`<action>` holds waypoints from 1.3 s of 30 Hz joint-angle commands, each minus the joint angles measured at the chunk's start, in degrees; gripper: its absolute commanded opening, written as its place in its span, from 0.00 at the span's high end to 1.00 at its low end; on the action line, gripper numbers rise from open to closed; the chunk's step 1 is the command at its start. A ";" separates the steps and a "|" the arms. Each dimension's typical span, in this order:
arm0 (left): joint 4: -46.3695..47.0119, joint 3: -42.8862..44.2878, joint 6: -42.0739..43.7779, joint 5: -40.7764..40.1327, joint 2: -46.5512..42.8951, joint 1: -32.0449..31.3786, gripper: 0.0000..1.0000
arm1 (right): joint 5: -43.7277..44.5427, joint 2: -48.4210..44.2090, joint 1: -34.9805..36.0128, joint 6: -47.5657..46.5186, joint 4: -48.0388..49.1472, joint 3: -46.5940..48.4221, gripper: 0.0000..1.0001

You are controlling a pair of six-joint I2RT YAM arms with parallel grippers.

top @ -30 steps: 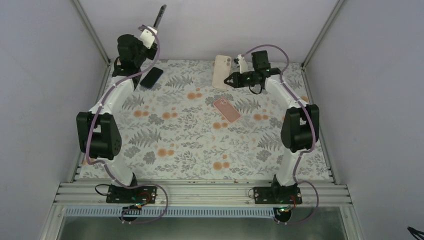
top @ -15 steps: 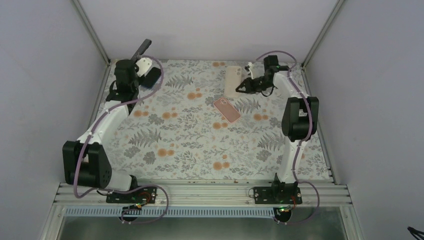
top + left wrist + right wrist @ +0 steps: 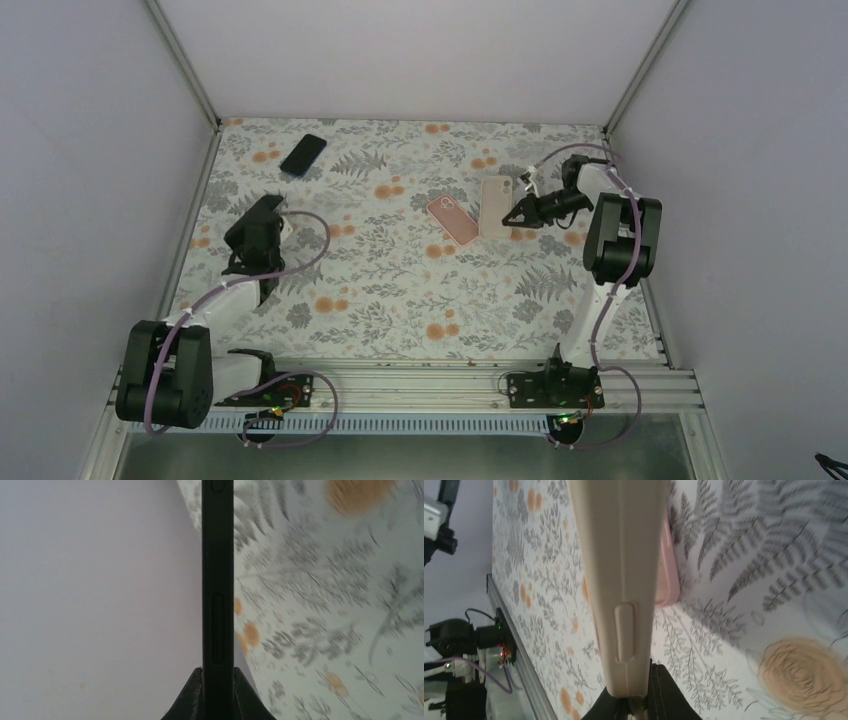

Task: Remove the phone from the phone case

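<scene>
Near the right wall (image 3: 740,200), right gripper (image 3: 516,213) pinches a cream case (image 3: 493,207) beside the pink phone (image 3: 453,219) case; left gripper (image 3: 217,674) pinches a black case (image 3: 217,580).

right claw (image 3: 517,212) on cream case (image 3: 494,205) | pink phone (image 3: 454,219) case adjacent | black phone (image 3: 303,153) far-left

The flat desk (image 3: 400,290), covered in a pale cloth printed with grey ferns and orange flowers, reaches from the near metal rail to the far wall. A slim black rectangular phone (image 3: 303,154) lies flat near its far left corner, well apart from a pink rectangular phone case (image 3: 454,219) lying slanted, back up, right of centre. A cream rectangular phone case (image 3: 495,206) is just beside the pink one on its right; whether it rests on the desk cannot be told.
</scene>
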 commanded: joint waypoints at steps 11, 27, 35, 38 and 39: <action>23.77 -10.55 6.01 -9.96 9.91 0.01 0.97 | -2.51 4.63 -6.83 -15.03 -9.39 -4.64 0.97; 23.88 -10.61 2.43 -9.31 14.55 -1.36 0.66 | 0.55 8.44 -7.60 -14.04 -9.34 -3.55 0.75; 14.91 -10.44 -3.43 -6.15 8.73 -5.06 0.20 | 1.38 4.27 -9.81 -10.93 -7.22 -4.89 0.10; 3.65 -7.51 -10.88 -1.10 4.48 -6.71 0.08 | 3.49 0.34 -10.42 -9.17 -4.95 -5.43 0.00; 0.22 -6.45 -12.68 0.86 3.42 -7.20 0.03 | 4.46 -1.26 -10.60 -7.90 -3.58 -5.70 0.00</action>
